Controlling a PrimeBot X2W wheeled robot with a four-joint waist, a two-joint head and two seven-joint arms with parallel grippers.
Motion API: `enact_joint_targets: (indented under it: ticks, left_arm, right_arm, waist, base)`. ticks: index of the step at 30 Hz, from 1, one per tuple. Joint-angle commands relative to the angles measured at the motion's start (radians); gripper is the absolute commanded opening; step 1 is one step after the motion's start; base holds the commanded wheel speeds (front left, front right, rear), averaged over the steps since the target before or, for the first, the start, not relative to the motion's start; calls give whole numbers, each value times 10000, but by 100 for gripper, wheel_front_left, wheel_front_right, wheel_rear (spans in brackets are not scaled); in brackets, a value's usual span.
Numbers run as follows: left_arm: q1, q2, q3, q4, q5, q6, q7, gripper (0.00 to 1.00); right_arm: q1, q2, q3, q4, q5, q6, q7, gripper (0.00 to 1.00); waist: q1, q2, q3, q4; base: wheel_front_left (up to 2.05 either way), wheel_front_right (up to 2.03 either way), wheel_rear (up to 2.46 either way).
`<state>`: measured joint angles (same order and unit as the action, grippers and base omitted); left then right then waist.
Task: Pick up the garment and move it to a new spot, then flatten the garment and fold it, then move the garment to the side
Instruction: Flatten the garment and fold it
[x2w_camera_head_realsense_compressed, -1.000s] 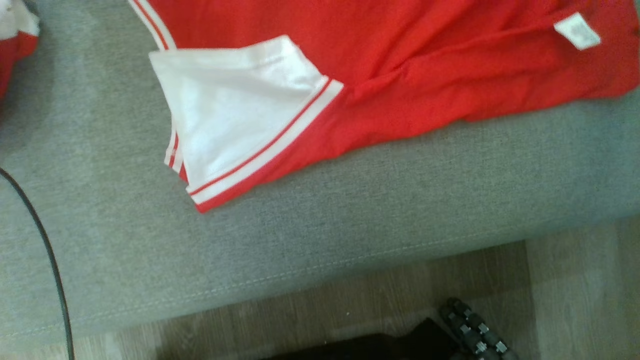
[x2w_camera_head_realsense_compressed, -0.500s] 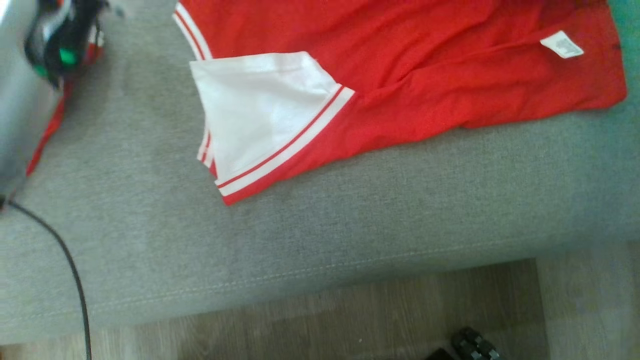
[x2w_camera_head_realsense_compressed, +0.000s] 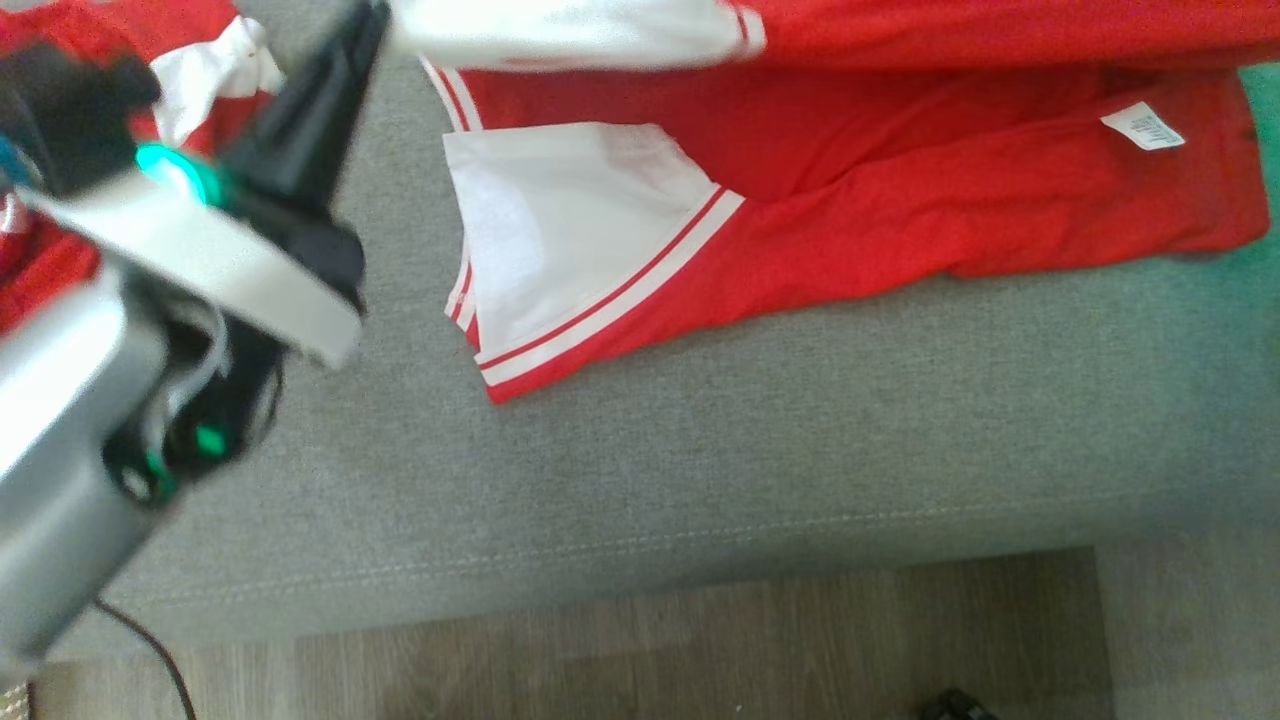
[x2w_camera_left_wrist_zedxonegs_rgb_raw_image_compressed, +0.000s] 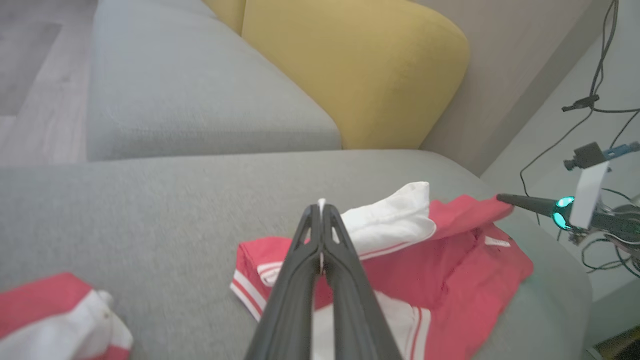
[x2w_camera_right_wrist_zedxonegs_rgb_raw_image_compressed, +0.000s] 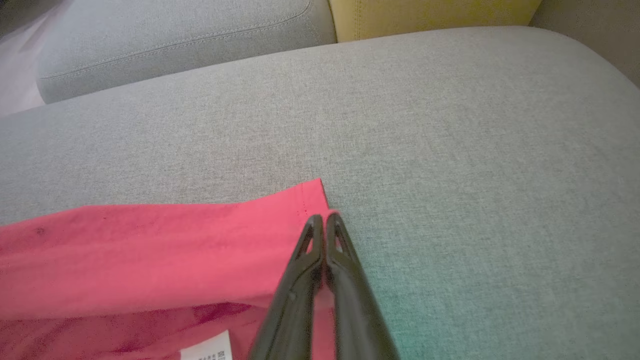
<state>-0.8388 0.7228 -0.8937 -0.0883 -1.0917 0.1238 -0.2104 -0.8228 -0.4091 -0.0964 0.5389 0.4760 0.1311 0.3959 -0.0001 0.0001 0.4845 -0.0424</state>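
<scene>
The garment is a red shirt with white, red-striped sleeves, spread on a grey sofa seat. My left gripper reaches in from the left, shut on a white sleeve edge held lifted over the shirt. In the left wrist view the left gripper pinches a sliver of white fabric, with the garment beneath. My right gripper is shut on the garment's red hem corner, and the right gripper also appears holding that raised corner.
A second red and white garment lies bunched at the sofa's left end. A yellow cushion stands at the back. Wooden floor runs along the sofa's front edge, with a dark cable hanging there.
The head camera has shifted. My left arm has swung into view from the left, carrying a white sleeve edge lifted across the top of the shirt.
</scene>
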Motion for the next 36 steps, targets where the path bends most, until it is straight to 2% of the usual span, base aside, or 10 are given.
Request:
enact_joint_targets:
  ticks: [1,9,17,18,19,20,21,27,31,36]
  left_arm:
    - [42,611,494,-565,-118,177,95,0]
    - [1371,919,43,-1404,-562,721,330,0]
    - [1931,535,-275,-637,-535,890,113,0]
    - [1961,401,-320,-473,-388,966,17,16]
    - [2005,231,-393,-339,-270,1009,-55,46]
    - [2039,40,-449,-211,-134,1058,-136,88]
    - [2086,-177,-466,-79,-9,1133,-223,100]
    - [2605,-1524,394,734,1155,2033,-501,100]
    - [3528,-2573,1636,546,3064,2629,-509,100]
    - [4807,-3596,2170,493,5351,2891,-511,100]
  right_arm:
    - [148,-263,-29,-399,-88,-4,-49,0]
    - [474,-217,-274,-119,-523,-4,-113,0]
    - [602,49,-672,464,-710,-4,-231,2]
    - [601,143,-745,540,-643,-4,-310,16]
    - [603,236,-819,612,-582,-4,-411,44]
    - [609,314,-900,670,-543,-4,-549,84]
    - [616,395,-1001,712,-509,-4,-737,100]
    - [968,1077,-1505,395,-309,-4,-2090,100]
    - [1731,1633,-1770,-99,-101,-4,-2572,100]
    - [2586,2013,-2387,-150,-368,-4,-2859,100]
  waist:
    - [1,-1,20,31]
    - [1,-1,198,206]
    - [1,-1,234,285]
    - [1,-1,211,286]
    - [1,-1,176,289]
    - [1,-1,132,295]
    - [1,-1,80,299]
    - [1,-1,-424,298]
    - [1,-1,-824,303]
    - [1,-1,-1257,497]
  base:
    - [0,0,0]
    - [0,0,0]
    - [0,0,0]
    - [0,0,0]
    - [0,0,0]
    - [0,0,0]
    - [0,0,0]
    - [0,0,0]
    - [0,0,0]
    - [0,0,0]
